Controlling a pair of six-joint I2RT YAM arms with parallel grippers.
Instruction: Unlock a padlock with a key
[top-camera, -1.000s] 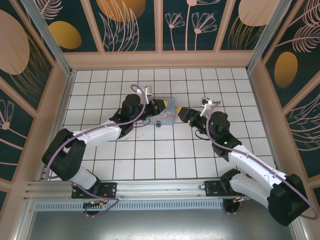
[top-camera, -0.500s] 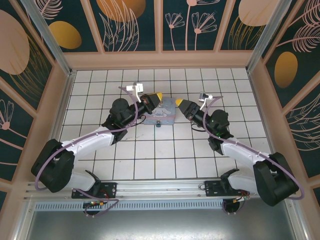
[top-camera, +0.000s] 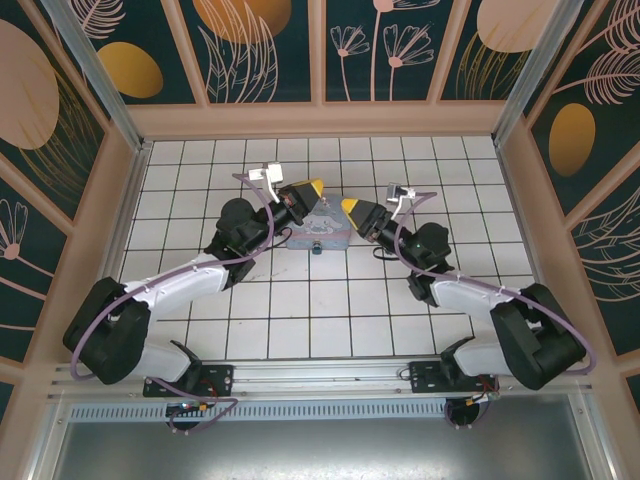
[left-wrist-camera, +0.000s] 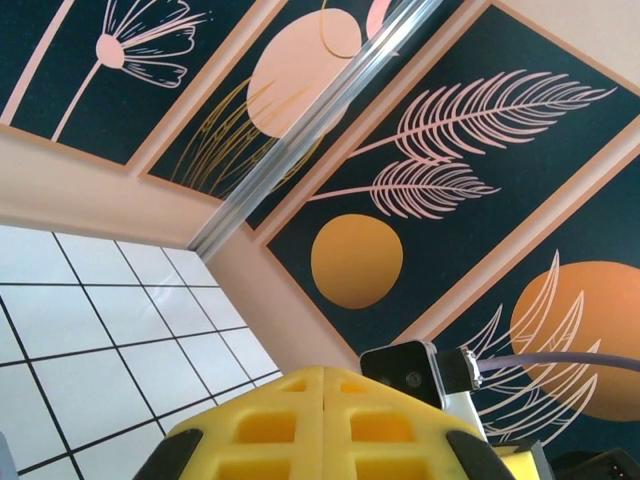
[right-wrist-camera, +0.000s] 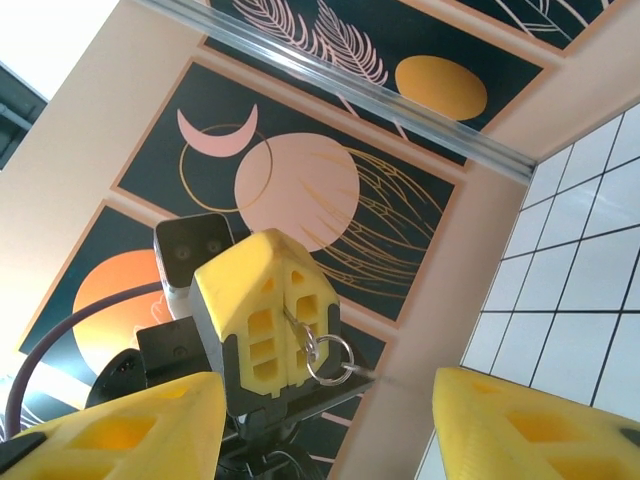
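Observation:
My left gripper (top-camera: 313, 187) is raised over the pale blue box (top-camera: 325, 235), fingertips pointing right. In the right wrist view the left gripper (right-wrist-camera: 285, 300) is shut on a small key, and the key's ring (right-wrist-camera: 327, 357) hangs out of the seam between the yellow pads. Those pads (left-wrist-camera: 270, 425) meet with no gap in the left wrist view. My right gripper (top-camera: 350, 206) faces the left one from close by. Its fingers (right-wrist-camera: 120, 430) stand apart with nothing between them. The tiny padlock (top-camera: 315, 246) lies on the tiles against the box's near side.
The white grid floor (top-camera: 300, 310) is walled in by wooden panels with leaf patterns (top-camera: 260, 40). The right wrist's camera (left-wrist-camera: 408, 372) sits just past my left fingertips. Both arms reach in from the near rail (top-camera: 320, 375).
The left gripper has risen, and both have tilted upward. The right one has moved left toward the left one, and its jaws have narrowed a little. The left stays shut.

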